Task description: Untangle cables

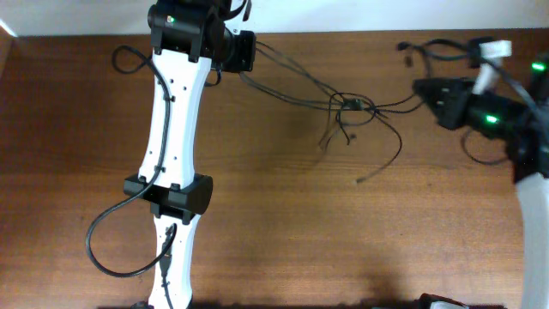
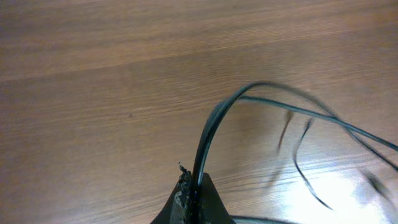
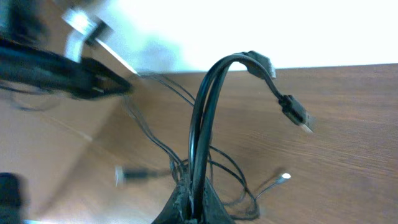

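1. The cables [image 1: 304, 86] are thin, glossy black cords. They run in a shallow sag across the far part of the tabletop [image 1: 283, 215], a brown wood-grain surface with a soft sheen.
2. Between the two arms the cords meet in a small dark knot [image 1: 352, 105]. Loose strands curl away from it toward the near side, and one ends in a tiny pale tip [image 1: 358, 180].
3. The left fingers [image 1: 249, 53] are closed on one end of the bunch. In the left wrist view the dark, tapered tips pinch the cords, which rise and then arch over to the right.
4. The right fingers [image 1: 422, 88] are clamped on the other end. In the right wrist view a doubled cord stands up from them in a tall hairpin loop. A blocky black plug [image 3: 298, 116] with a metal nose hangs off the top of the loop.
5. The left arm [image 1: 176, 129] has a smooth white shell with black joint collars. A thicker black lead [image 1: 103, 240] loops beside it.
6. The far strands in the left wrist view are blurred, so the number of cords in either grip cannot be counted.
7. The upper left of the right wrist view is a smeared dark shape. In the overhead view the right arm is blurred and cut off at the frame edge.
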Motion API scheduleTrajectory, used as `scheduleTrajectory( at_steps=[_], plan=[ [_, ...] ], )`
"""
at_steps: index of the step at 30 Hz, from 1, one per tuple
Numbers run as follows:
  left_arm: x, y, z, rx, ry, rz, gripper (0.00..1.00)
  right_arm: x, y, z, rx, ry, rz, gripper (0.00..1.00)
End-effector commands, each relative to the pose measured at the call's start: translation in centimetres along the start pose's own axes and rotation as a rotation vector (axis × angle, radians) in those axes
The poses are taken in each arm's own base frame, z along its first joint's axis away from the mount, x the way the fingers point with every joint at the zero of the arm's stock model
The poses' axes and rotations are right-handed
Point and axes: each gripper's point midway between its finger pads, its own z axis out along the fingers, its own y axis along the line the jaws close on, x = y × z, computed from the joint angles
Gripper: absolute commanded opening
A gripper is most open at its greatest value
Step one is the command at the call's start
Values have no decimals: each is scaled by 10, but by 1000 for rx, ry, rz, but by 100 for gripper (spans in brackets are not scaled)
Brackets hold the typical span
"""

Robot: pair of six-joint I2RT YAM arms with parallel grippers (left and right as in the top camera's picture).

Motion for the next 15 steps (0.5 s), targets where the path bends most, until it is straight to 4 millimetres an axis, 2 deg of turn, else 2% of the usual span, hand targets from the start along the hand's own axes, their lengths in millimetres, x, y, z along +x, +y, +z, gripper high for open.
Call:
scheduleTrajectory(
  at_steps=[1, 3, 7, 10, 13, 15],
  plan=[
    [2, 22, -8, -99, -2, -24, 0, -15, 9, -39, -141, -62, 164, 4],
    [3, 22, -6, -99, 6, -24, 3, -15, -17, -57, -48, -100, 274, 4],
    [3, 22, -6, -99, 7, -24, 21, 0, -68, -79, 201, -129, 420, 4],
    [3, 22, -6, -98, 7, -24, 36, 15, -73, -75, 259, -76, 423, 4],
    [4, 14, -5, -64, 12, 5, 59, 37, -76, -61, 351, 19, 428, 4],
    [5, 6, -5, -15, 18, 39, 63, 48, -71, -50, 373, 80, 396, 4]
  ],
)
